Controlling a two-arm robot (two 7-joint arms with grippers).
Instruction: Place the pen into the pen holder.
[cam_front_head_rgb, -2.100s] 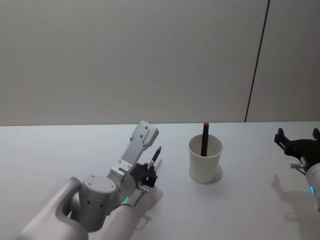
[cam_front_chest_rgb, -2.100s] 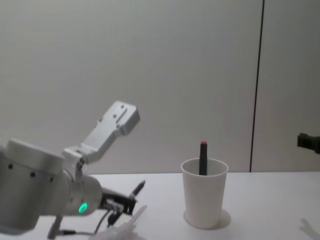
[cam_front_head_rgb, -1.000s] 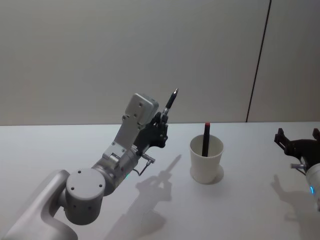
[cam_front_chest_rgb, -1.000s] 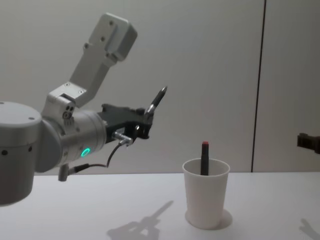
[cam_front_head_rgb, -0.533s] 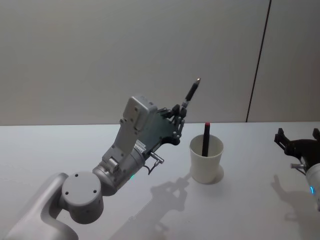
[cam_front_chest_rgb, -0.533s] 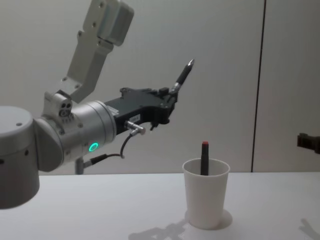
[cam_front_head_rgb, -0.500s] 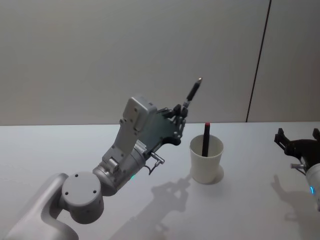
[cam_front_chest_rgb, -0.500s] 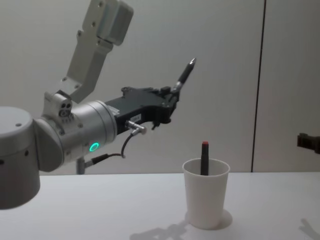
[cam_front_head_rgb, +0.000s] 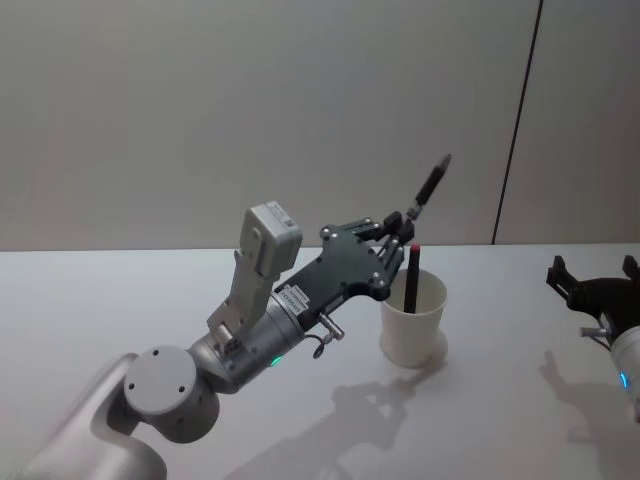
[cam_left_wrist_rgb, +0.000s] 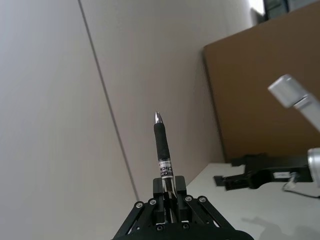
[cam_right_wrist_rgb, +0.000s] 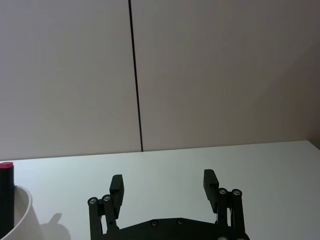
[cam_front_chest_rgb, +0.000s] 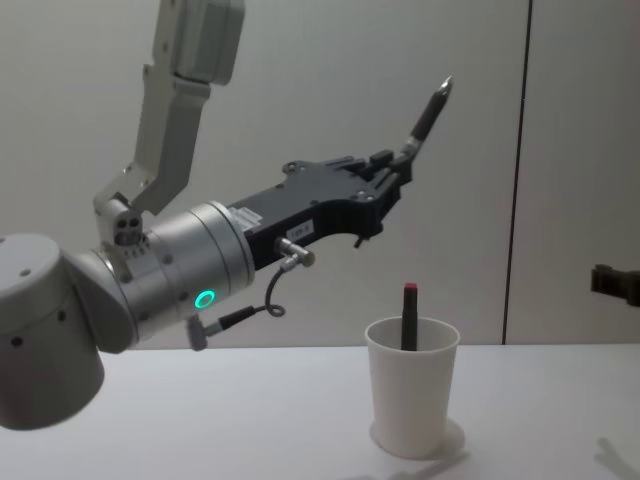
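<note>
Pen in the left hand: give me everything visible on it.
The pen is slim and dark, with a black grip, a silvery conical tip and a white printed band low on the barrel. The left hand clamps its lower end, tip up and tilted toward the robot's right. It hangs in the air roughly over the pen holder, touching only the hand.

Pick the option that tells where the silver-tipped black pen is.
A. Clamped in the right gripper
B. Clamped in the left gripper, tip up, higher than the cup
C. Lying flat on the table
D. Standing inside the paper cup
B: the left gripper is shut on the black pen, tip up and higher than the white paper cup, which holds a different, red-capped pen.
</note>
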